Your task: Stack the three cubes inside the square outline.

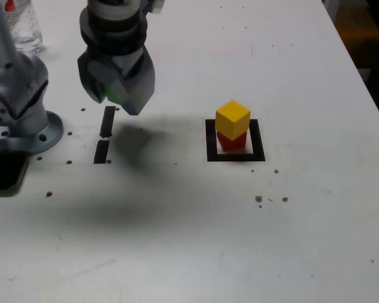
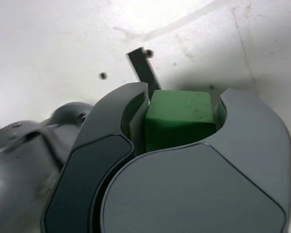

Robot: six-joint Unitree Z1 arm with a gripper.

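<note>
wrist view shows our gripper pinching the green cube; exterior view: yellow cube atop red cube inside the square outline

In the exterior view the gripper covers nearly all of the green cube, leaving a sliver; the yellow cube hides the red cube's top. A clear bottle is cropped at the far left edge, and the arm's base runs off the left
</note>
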